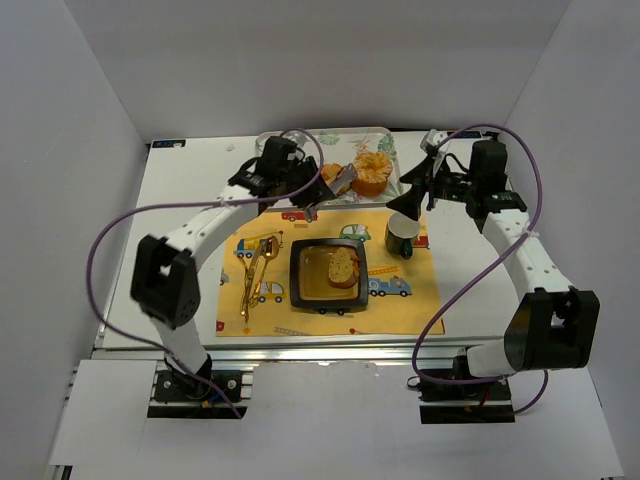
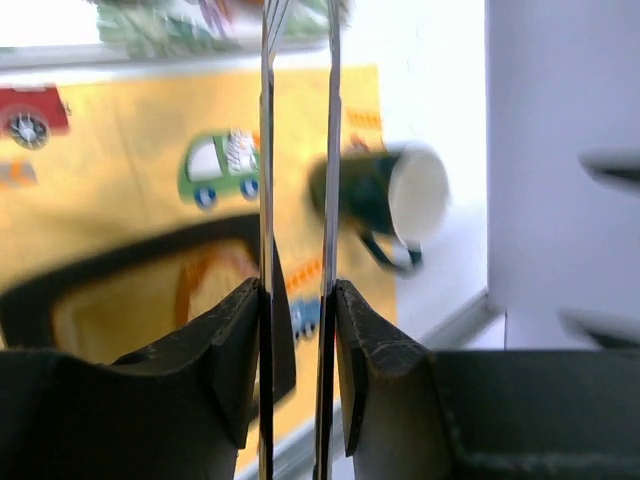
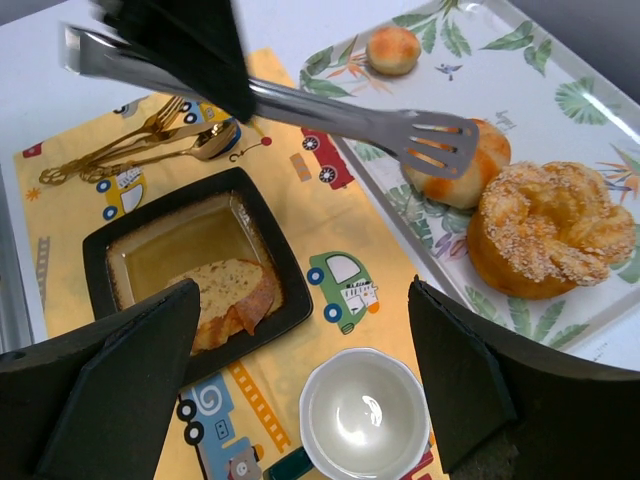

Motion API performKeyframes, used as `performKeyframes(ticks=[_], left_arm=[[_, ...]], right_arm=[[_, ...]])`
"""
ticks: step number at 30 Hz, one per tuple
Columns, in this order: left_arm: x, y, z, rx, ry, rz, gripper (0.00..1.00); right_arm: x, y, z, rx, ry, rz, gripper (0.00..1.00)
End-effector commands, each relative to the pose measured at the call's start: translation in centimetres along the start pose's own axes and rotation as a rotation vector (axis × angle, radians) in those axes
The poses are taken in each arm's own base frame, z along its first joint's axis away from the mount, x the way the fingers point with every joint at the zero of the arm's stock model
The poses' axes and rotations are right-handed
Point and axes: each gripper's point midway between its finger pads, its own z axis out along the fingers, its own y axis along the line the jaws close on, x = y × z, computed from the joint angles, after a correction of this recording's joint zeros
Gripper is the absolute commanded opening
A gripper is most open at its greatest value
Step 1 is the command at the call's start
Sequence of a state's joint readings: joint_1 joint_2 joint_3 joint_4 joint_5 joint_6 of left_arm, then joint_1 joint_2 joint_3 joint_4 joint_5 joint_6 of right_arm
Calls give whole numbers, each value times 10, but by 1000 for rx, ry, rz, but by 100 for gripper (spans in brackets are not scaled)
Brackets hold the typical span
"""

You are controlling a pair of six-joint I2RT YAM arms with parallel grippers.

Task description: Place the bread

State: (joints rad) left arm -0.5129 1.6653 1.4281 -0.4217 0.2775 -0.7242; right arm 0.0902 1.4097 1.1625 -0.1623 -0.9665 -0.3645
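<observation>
A slice of bread (image 1: 343, 267) lies in the black square plate (image 1: 300, 285), also in the right wrist view (image 3: 225, 292). My left gripper (image 1: 303, 188) is shut on metal tongs (image 1: 340, 180), its pads pressing the two arms (image 2: 265, 150). The tongs' slotted tip (image 3: 440, 145) rests over an orange roll (image 3: 475, 175) on the leaf-patterned tray (image 3: 540, 60). A big sesame bun (image 3: 550, 225) lies beside it and a small roll (image 3: 392, 48) farther back. My right gripper (image 1: 418, 190) is open and empty above the mug (image 3: 365, 415).
The yellow car-print placemat (image 1: 400, 300) carries the plate, the dark green mug (image 1: 403, 238) and gold cutlery (image 1: 255, 270) on its left. The tray (image 1: 330, 140) stands behind the mat. White walls enclose the table on three sides.
</observation>
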Motion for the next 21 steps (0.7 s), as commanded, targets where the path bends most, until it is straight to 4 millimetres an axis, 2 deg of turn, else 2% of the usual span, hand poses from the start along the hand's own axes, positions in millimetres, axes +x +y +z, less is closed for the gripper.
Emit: performKeyframes(ticks=[1,2,3,4,6,7,9,14,21], left_arm=[[-50,-20,19,12,-98,-4,44],[-45,-4,38,-44,-57,7,45],[-52,-4,43,-52,-64,15,45],[-67,-14,43,-41,-93,29,46],[-66,-2,59,-77,-67,42,46],[-77,-7,59,-83,-94,55,46],[-75,2,68,-112,-78,64,46],[-83,3,73,-119,-101,70,48],[-70,6,77,-109,-44,95,51]], right_arm=[[-22,-3,-10,48,-48,-52,89],[-22,-4,-12,55,-51,-55,89],[-22,-4,-13,59,-52,-52,89],[-21,-5,-14,62,-54,-53,89],[-19,-6,-17,70,-56,-49,89],[-18,-6,-18,73,-57,-45,89],[-17,-8,-20,76,-59,-40,89],[-13,-8,-22,79,-60,-30,89],[-13,-10,-20,69,-64,-25,89]])
